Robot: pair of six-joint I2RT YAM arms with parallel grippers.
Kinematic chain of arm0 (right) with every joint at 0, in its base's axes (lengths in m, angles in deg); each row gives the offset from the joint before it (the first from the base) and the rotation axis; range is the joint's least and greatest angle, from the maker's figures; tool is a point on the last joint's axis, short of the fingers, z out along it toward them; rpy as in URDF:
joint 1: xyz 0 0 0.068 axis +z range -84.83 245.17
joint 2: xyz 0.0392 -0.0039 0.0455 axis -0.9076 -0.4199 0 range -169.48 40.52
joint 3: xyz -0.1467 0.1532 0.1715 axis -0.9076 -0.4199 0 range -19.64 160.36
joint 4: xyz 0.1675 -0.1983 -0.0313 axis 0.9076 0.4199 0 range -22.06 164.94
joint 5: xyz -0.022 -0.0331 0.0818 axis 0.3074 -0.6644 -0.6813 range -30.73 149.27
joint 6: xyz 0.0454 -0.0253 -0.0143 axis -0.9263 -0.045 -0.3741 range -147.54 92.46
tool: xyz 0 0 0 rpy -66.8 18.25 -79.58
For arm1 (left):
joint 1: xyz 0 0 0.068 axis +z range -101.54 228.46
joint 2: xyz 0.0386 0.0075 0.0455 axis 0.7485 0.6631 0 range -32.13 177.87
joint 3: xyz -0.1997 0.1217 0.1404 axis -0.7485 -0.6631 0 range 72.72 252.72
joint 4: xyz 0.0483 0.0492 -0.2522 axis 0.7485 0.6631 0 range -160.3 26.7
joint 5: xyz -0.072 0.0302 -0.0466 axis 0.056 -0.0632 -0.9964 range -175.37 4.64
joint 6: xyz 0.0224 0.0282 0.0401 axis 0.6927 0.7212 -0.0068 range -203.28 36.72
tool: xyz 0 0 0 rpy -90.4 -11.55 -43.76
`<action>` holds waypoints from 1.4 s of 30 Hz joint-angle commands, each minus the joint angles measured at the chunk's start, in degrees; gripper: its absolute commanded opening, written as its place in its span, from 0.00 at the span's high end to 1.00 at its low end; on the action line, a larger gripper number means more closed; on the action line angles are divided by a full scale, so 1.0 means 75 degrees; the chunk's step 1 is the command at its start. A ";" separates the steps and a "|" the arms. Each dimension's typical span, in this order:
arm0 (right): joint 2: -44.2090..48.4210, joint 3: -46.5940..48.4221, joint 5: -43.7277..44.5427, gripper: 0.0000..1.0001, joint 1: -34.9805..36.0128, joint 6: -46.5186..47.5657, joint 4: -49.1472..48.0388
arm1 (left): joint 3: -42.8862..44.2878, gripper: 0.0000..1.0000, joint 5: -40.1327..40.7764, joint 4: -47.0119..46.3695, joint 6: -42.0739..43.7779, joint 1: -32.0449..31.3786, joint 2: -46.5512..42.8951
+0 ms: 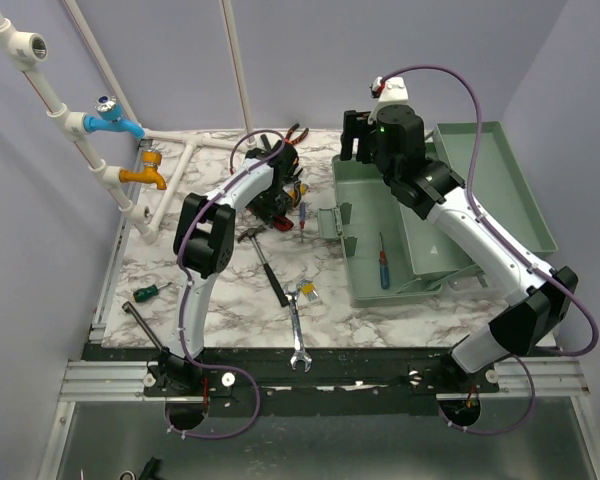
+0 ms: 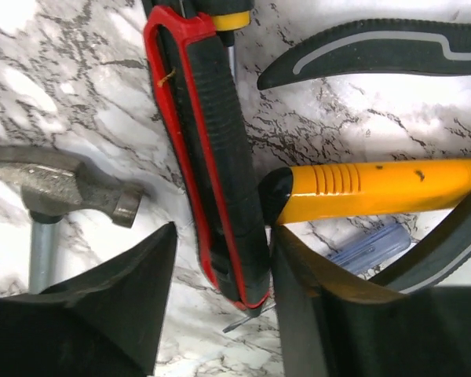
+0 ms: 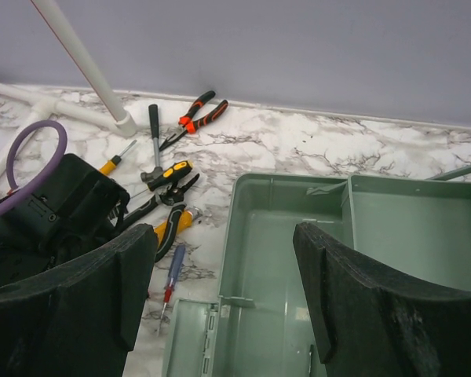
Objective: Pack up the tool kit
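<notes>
robot lab test cell, dressed as a workshop/plumbing corner. plain grey-lilac walls (image 1: 330, 60) box in a small table (image 1: 230, 300) w/ marble-print top. white pvc pipes (image 1: 55, 95) w/ a blue tap (image 1: 110, 120) & an orange tap (image 1: 145, 177) run down the left wall & along the back. left arm (image 1: 205, 240) & right arm (image 1: 470, 225) are bolted to an alu rail (image 1: 100, 378) at the near edge, w/ purple cables (image 1: 445, 68) looping off them. hand tools lie loose on the top: hammer (image 1: 265, 265), spanner (image 1: 297, 335), pliers (image 3: 202, 110), green-handled screwdriver (image 1: 150, 292), next to an open green toolbox (image 1: 365, 275).
</notes>
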 commanded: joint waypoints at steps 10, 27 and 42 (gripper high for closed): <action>0.0430 -0.0212 -0.0394 0.20 -0.0100 -0.0182 -0.0340 | -0.2402 0.78 0.0135 -0.0764 -0.0134 -0.0106 -0.1730; 0.0614 0.0095 0.0298 0.21 -0.0117 -0.0410 0.0205 | -0.3129 1.00 0.0293 -0.2291 0.2044 -0.1110 -0.4820; 0.1974 -0.0054 0.3270 0.21 -0.0121 -0.0421 0.0699 | -0.2805 1.00 -0.4837 -0.7946 0.2842 -0.2644 -0.4268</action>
